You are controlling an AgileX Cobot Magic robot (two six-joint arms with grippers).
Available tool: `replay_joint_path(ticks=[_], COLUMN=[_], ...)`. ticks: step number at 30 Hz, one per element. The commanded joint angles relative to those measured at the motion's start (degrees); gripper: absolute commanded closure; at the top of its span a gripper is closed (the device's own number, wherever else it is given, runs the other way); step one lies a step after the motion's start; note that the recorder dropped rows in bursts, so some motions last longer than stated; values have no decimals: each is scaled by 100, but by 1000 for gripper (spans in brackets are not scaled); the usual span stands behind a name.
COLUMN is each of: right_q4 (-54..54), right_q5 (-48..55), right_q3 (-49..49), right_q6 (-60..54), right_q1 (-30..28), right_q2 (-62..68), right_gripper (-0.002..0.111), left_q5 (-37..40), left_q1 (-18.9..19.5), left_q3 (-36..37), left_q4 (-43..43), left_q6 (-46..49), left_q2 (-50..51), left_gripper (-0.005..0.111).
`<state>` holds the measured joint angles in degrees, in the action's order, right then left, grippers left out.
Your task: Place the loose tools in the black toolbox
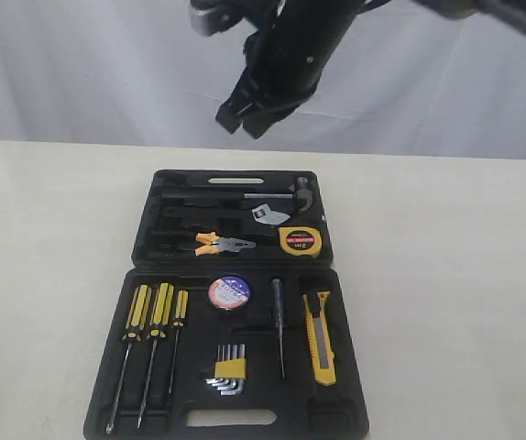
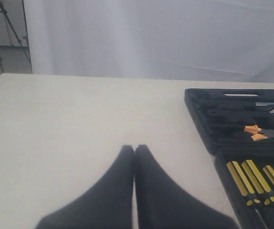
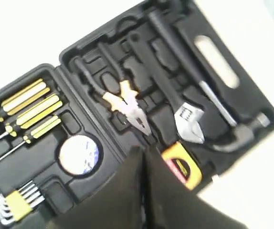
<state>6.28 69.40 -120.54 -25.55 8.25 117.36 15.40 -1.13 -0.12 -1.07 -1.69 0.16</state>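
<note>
Since the pliers [image 1: 224,244], tape measure [image 1: 301,241], roll of tape [image 1: 228,292] and utility knife [image 1: 320,337] all look seated in the black toolbox [image 1: 336,417], the right gripper [image 1: 243,122] (pinched together, empty, high above) need only keep clear, like the closed left gripper [image 2: 134,149].

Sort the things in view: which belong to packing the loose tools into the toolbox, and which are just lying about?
Part of the job: pliers, tape measure, roll of tape, utility knife, black toolbox.

Just there: screwdrivers, hex keys, hammer, adjustable wrench, thin dark screwdriver.
</note>
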Motion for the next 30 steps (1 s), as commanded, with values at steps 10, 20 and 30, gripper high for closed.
replay_joint_path(ticks=[10, 20, 30], right_q4=[-628, -248, -328], right_q5=[57, 57, -370], right_q3=[2137, 3593, 4515], right_q6=[2608, 3661, 3787], right_q1=[-101, 452, 1338], right_q2=[-2494, -4088, -4424], right_gripper=[108, 108, 108], left_q5=[2, 2, 2], left_q1=[-12, -12, -12], left_q3=[12, 12, 12], left_q4=[-14, -14, -14], left_q6=[0, 0, 0], left_q2=[-16, -16, -16], left_gripper=[107, 107, 107])
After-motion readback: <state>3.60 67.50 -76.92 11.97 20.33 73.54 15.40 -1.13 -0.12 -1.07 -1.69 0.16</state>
